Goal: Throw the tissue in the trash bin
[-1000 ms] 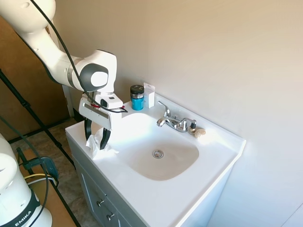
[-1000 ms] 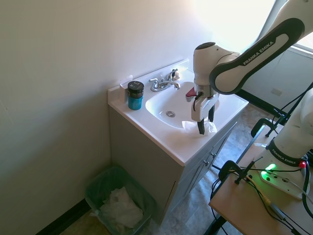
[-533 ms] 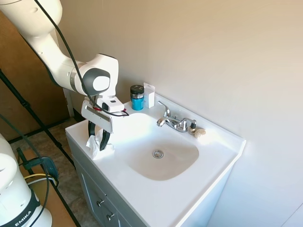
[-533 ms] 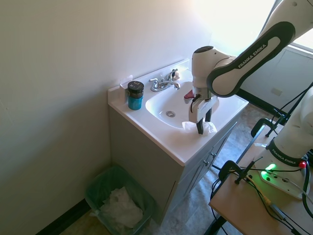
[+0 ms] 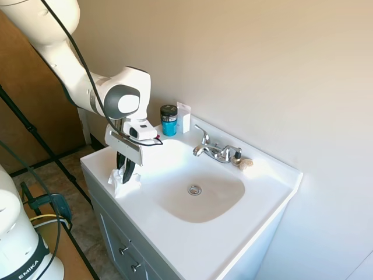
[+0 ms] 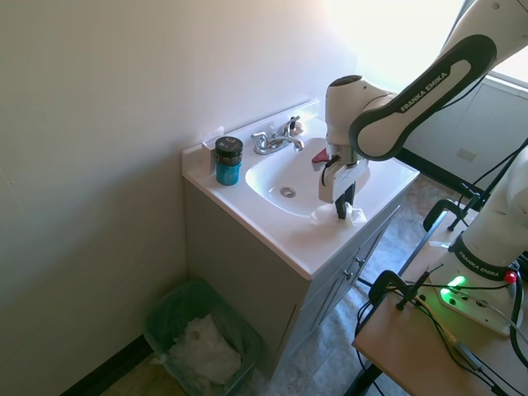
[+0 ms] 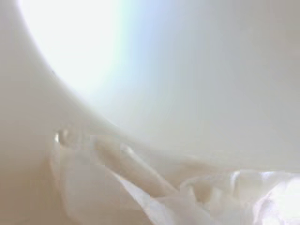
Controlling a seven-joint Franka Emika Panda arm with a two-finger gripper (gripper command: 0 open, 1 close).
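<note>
Two dark fingers of the gripper [image 5: 124, 169] pinch narrowly into the tissue [image 5: 123, 181], a crumpled white wad of thin, wrinkly paper resting on the glossy white sink counter [image 5: 169, 236] near its front corner, beside the smooth oval basin [image 5: 201, 195]. Behind stand a blue jar [image 5: 169, 120] with a black lid and a chrome faucet [image 5: 214, 150]. On the floor, a green-lined trash bin [image 6: 202, 342] holds crumpled paper.
</note>
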